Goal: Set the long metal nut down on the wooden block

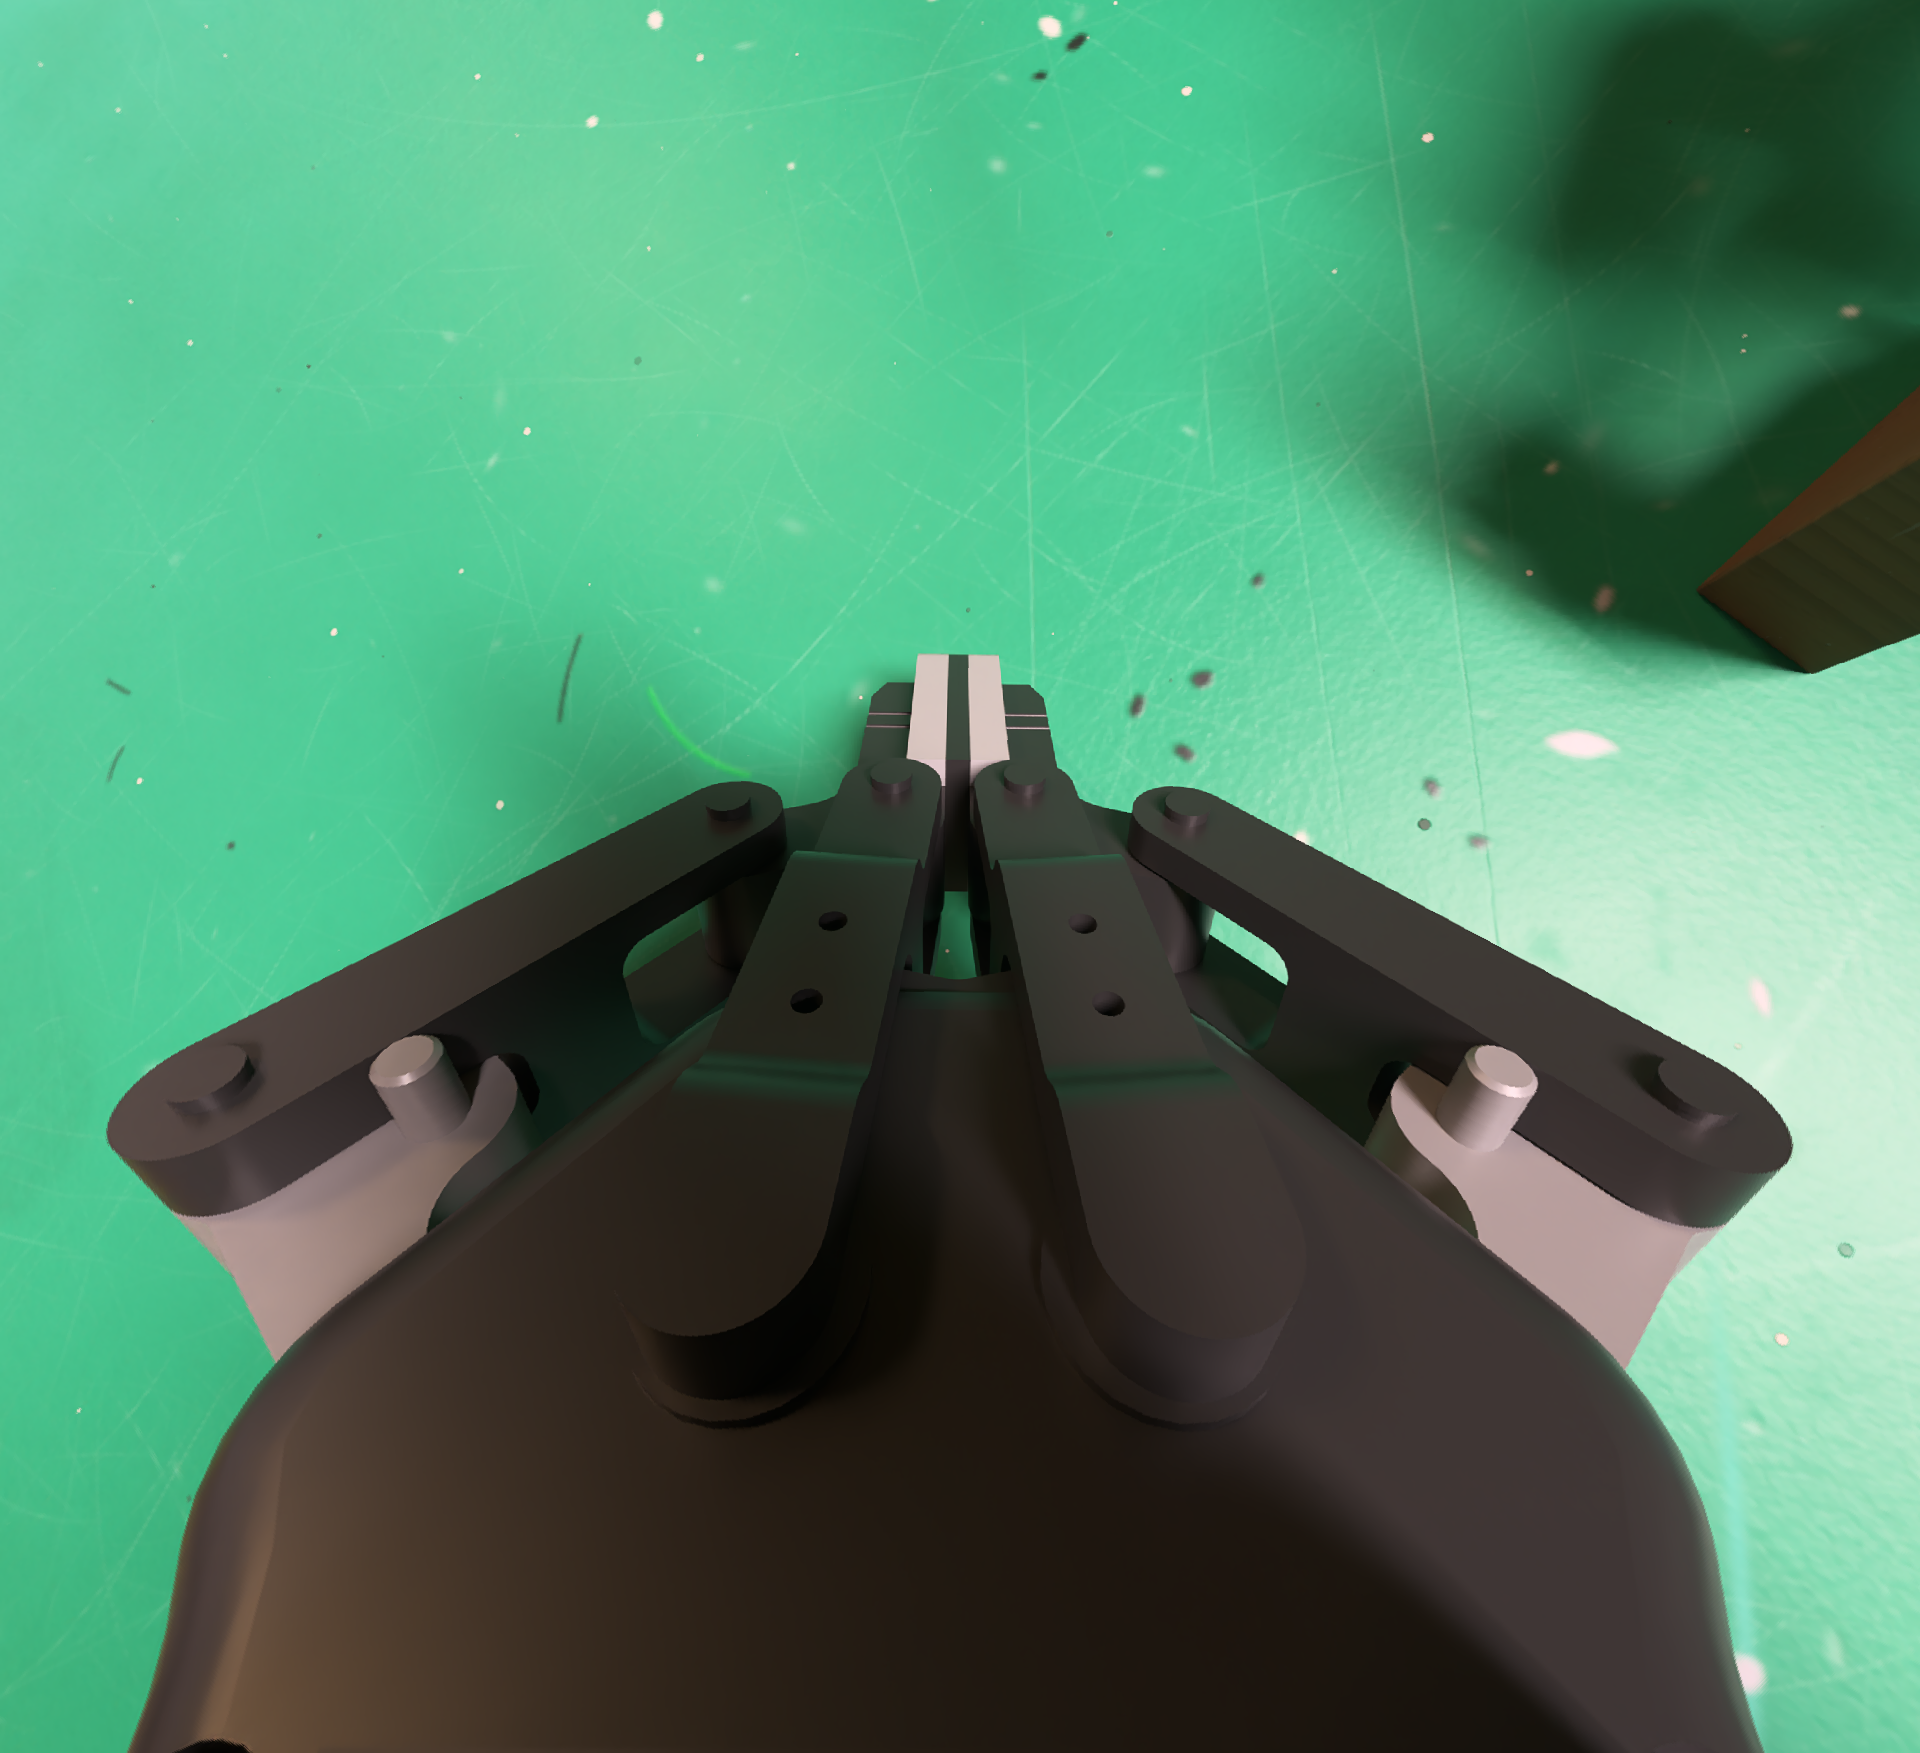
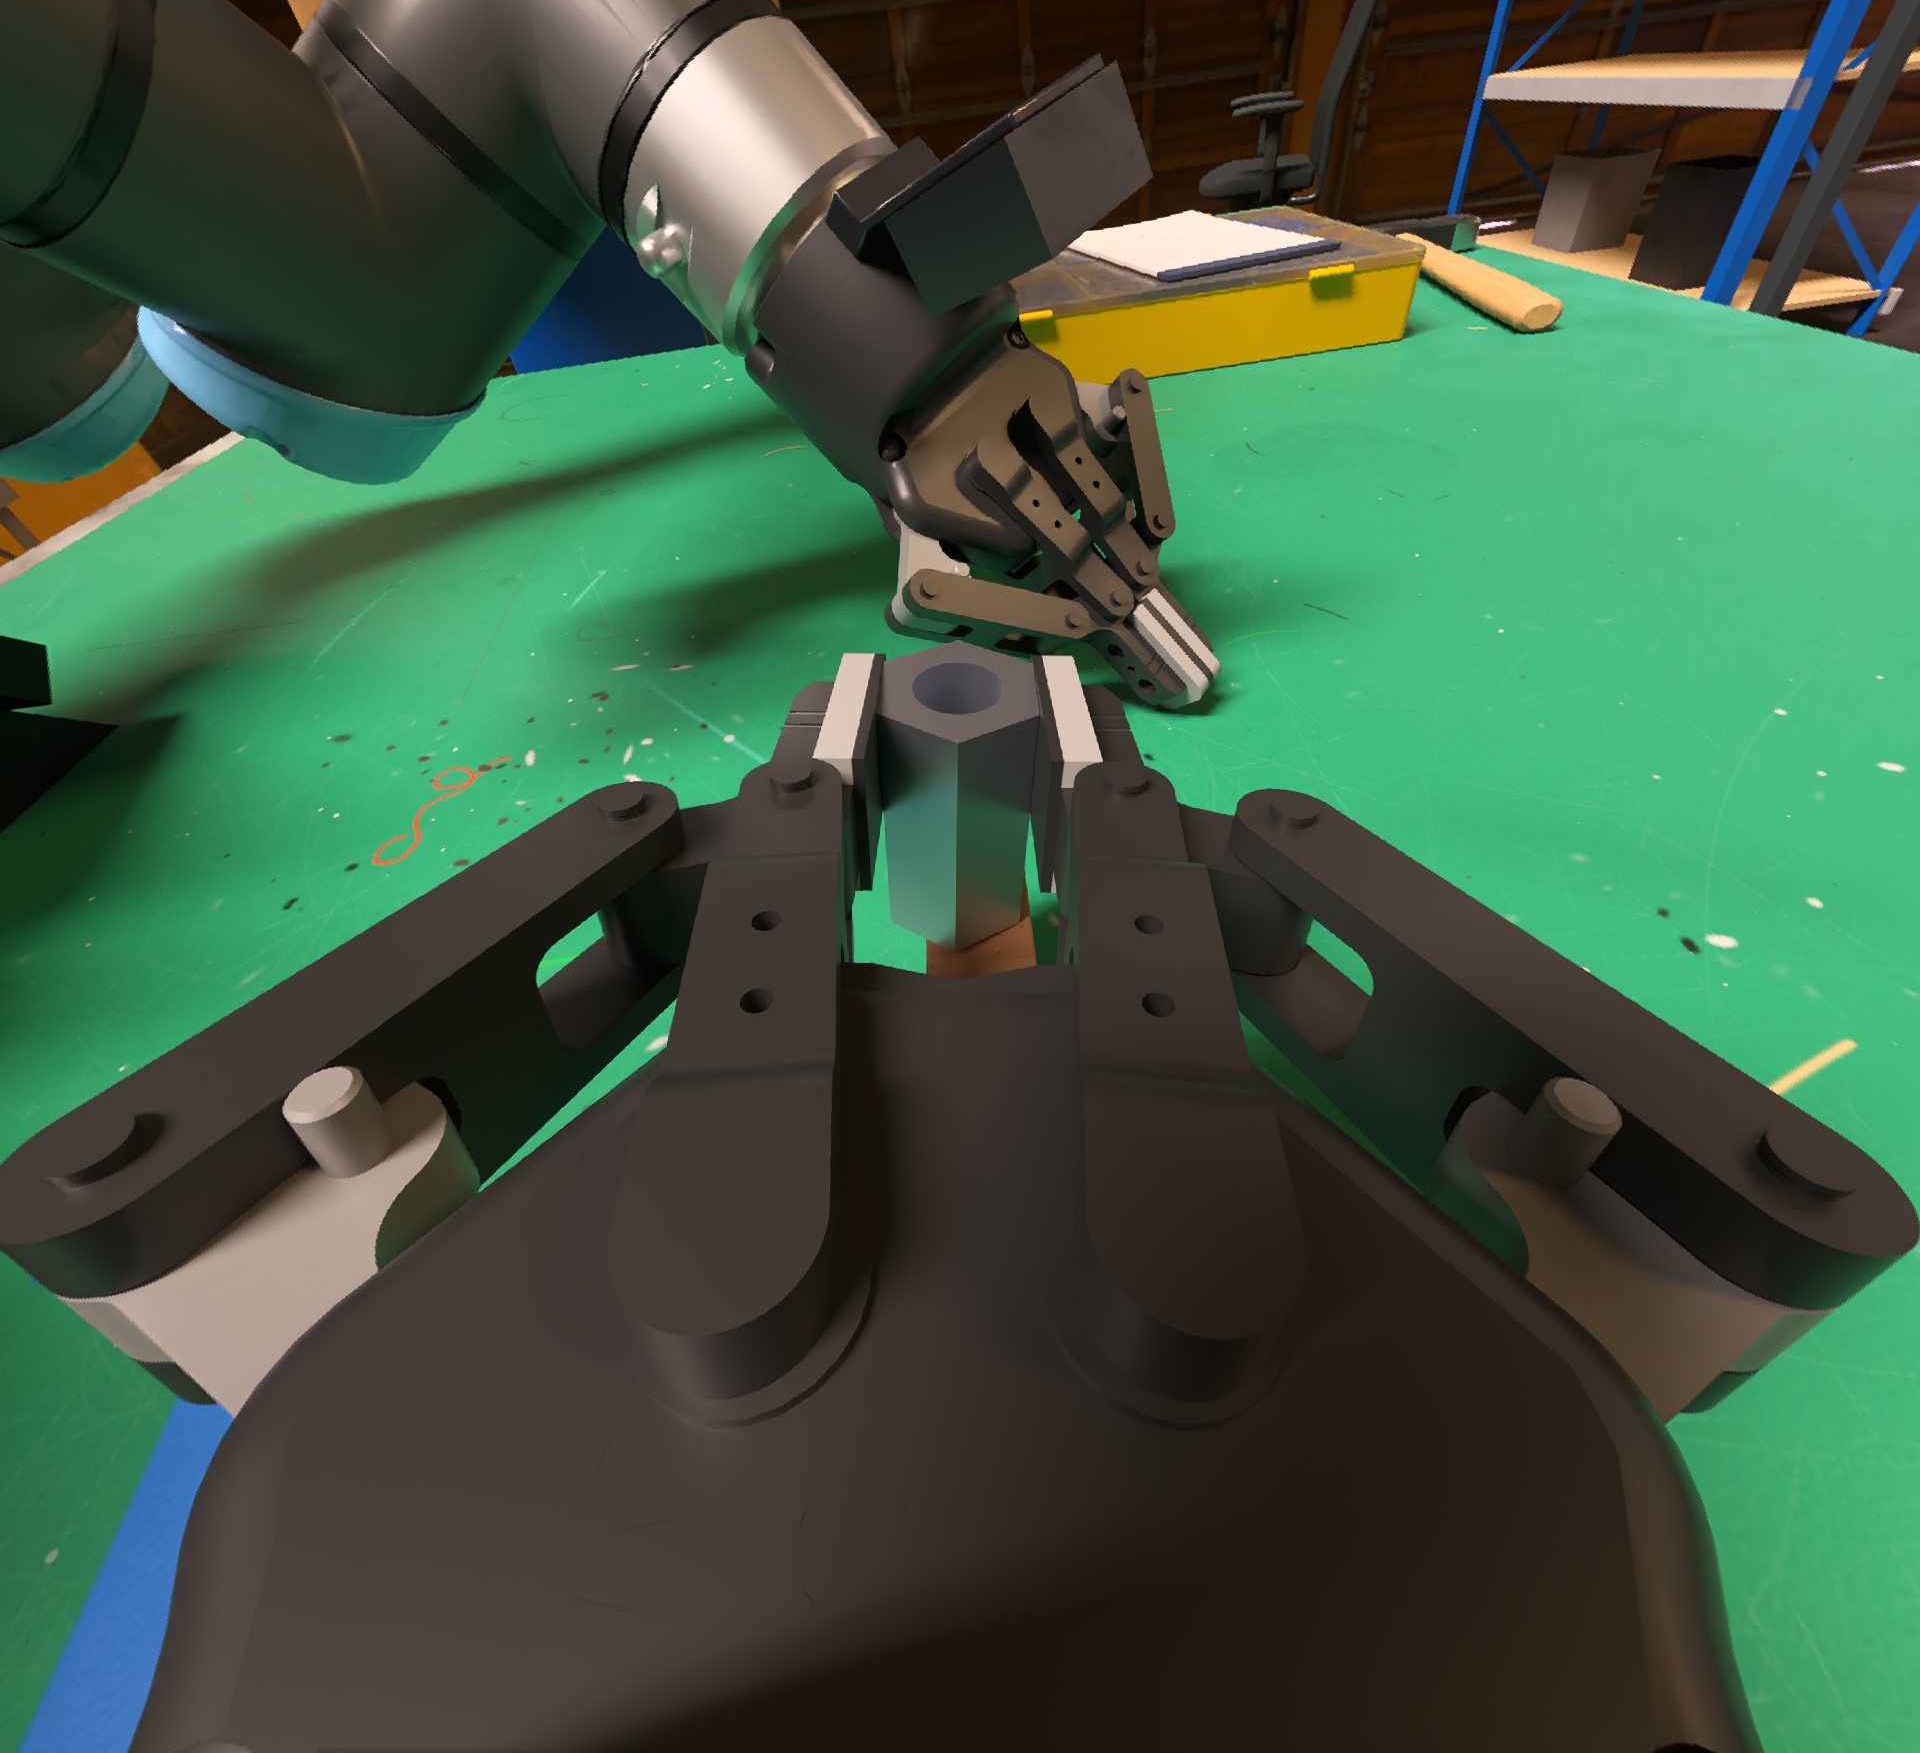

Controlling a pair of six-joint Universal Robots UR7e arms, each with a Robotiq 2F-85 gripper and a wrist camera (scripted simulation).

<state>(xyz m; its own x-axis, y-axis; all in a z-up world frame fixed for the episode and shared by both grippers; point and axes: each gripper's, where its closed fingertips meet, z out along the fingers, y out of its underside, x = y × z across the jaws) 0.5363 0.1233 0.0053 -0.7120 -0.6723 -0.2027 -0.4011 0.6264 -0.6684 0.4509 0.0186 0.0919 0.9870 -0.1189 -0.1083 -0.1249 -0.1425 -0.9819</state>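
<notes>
Looking along my right gripper (image 2: 958, 716), I have the long metal nut (image 2: 954, 804) pinched between the two pale pads (image 2: 844, 716), one flat against each side of its hexagonal body. Its long axis stands upright between the fingers, crosswise to them, and the bored end faces up toward the camera so that I see straight into the round hole. The nut is grey, dull-finished metal with crisp flat faces, much longer than it is wide, and its open end shows a darker bluish bore. Its other end points down, and just behind that end a small patch of brown, the wooden block (image 2: 977, 957), peeks out under it; I cannot tell whether the two touch.

My left gripper (image 2: 1174, 654) is beyond the nut in the right wrist view, angled down to the green table mat (image 2: 1507, 664) with its tips near the surface. In its own camera the left gripper (image 1: 957, 706) has its pads pressed together with nothing between them. The wooden block (image 1: 1829, 571) shows as a brown corner at the right edge of that view, resting on the green table mat (image 1: 520, 301) beside a dark shadow.

Farther back on the table lie a yellow case (image 2: 1236, 316) and a wooden dowel (image 2: 1486, 287).
</notes>
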